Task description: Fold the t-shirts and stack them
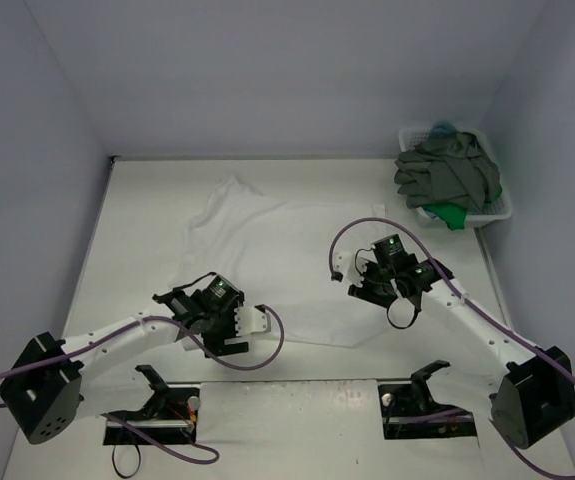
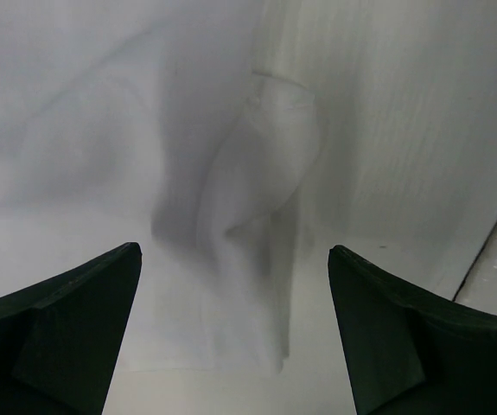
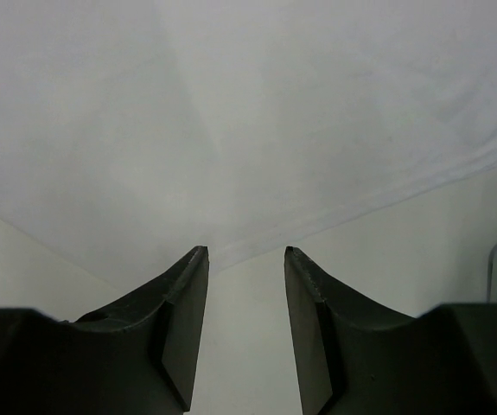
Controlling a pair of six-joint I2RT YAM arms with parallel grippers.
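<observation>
- Loosely spread over the middle of the overhead frame, a plain white cloth t-shirt [image 1: 277, 260] lies on the flat white table [image 1: 137, 230]. One short sleeve points to the upper left, and the near edge lies close to the arms' bases.
- Judged from this layout, the step in hand is the first fold of that shirt. It would go best if each gripper pinches the cloth right at an edge, both level with each other, and the crease is smoothed out before the cloth is carried over.
- Thin and soft, the fabric is nearly the table's colour. A raised, puckered crease [image 2: 257, 173] runs up the centre of the left wrist view, and a stitched hem [image 3: 404, 186] slants across the right wrist view.
- Left gripper [image 2: 233, 251]: black fingers spread wide with nothing between them, poised over the crease at the shirt's lower left.
- Right gripper [image 3: 245, 252]: fingers partly apart and empty, tips just at the hem on the shirt's right side; whether they touch the cloth cannot be told.
- At the upper right, a white plastic lattice basket [image 1: 502, 212] holds the rest. A crumpled dark grey shirt [image 1: 447, 175] lies on top, a bright green shirt [image 1: 450, 213] peeks out below it, and a scrap of teal-blue cloth [image 1: 441, 128] shows at the far rim.
</observation>
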